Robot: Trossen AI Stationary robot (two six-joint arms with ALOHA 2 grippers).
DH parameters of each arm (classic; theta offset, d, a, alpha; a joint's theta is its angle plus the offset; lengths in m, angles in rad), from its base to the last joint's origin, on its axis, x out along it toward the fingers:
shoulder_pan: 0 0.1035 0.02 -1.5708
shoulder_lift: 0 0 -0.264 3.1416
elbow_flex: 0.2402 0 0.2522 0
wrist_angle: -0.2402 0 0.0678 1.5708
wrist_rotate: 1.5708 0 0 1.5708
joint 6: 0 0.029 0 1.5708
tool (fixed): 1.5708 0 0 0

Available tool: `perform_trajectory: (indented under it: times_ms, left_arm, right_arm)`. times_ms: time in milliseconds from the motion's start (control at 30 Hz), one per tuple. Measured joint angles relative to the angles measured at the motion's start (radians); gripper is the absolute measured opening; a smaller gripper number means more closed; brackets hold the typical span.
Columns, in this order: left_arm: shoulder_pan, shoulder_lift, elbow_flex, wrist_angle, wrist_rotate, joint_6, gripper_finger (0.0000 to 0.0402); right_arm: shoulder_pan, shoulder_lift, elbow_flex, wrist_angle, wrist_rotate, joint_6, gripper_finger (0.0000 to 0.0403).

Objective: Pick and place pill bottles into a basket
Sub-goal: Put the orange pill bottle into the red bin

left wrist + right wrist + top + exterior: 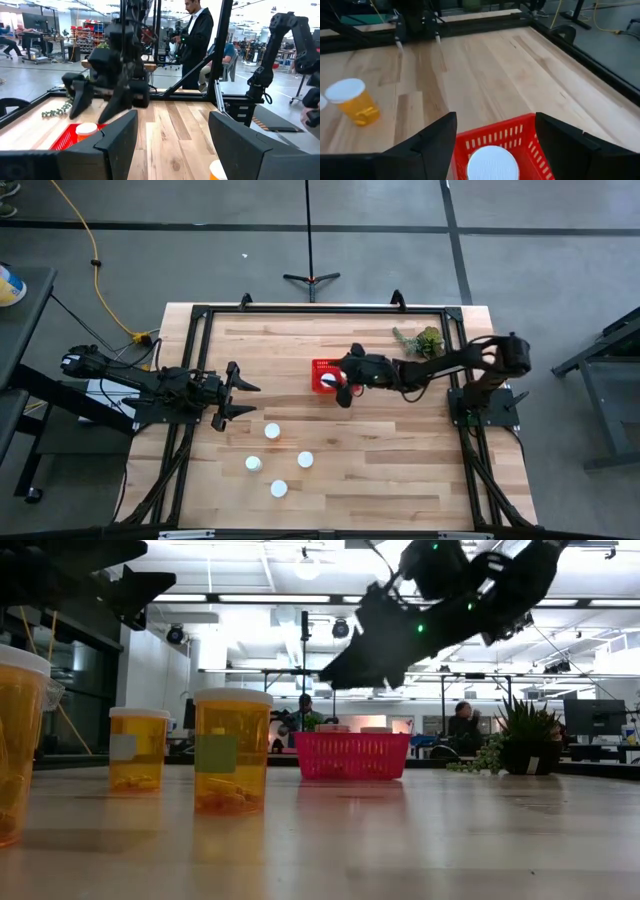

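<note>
The right gripper hangs directly over the basket, which sits near the table's middle, toward the far side. In the right wrist view its fingers stand wide apart on either side of the red mesh wall, and one pill bottle with a white cap lies below them inside the basket; nothing is held between the fingers. The step in hand appears to be a release over the basket, with the bottle apparently already dropped.

The left gripper waits at the table's left side, its fingers spread wide and empty.

Four pill bottles remain loose on the table, nearer the front: one closest to the left gripper, one to its right, one, and one nearest the front edge. The low view shows them as amber bottles with white caps, upright and well apart from the basket. A green plant sprig lies near the far right corner, clear of the work.

To finish this step well, the right arm should rise straight up before swinging away, so the open fingers do not catch the basket rim and drag it. The next pick would best approach from above, fingers centred on a cap, as the bottles stand close together.
</note>
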Motion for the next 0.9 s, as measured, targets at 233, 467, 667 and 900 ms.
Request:
perform_trajectory:
  times_ms: [233, 467, 667, 900]
  left_arm:
    - [0.000, 0.000, 0.000, -0.001, 0.000, 0.000, 0.0277]
    - [0.000, 0.000, 0.000, -0.003, 0.000, 0.000, 0.0277]
    - [0.000, 0.000, 0.000, -0.004, 0.000, 0.000, 0.0277]
    - [0.000, 0.000, 0.000, -0.005, 0.001, 0.000, 0.0277]
  right_arm:
    - [0.083, -0.171, 0.000, -0.166, -0.035, 0.005, 0.0259]
    - [0.253, -0.300, 0.000, -0.303, 0.059, -0.018, 0.0259]
    - [0.363, -0.360, 0.000, -0.422, 0.109, -0.030, 0.0259]
    - [0.432, -0.422, 0.000, -0.581, 0.211, 0.001, 0.0245]
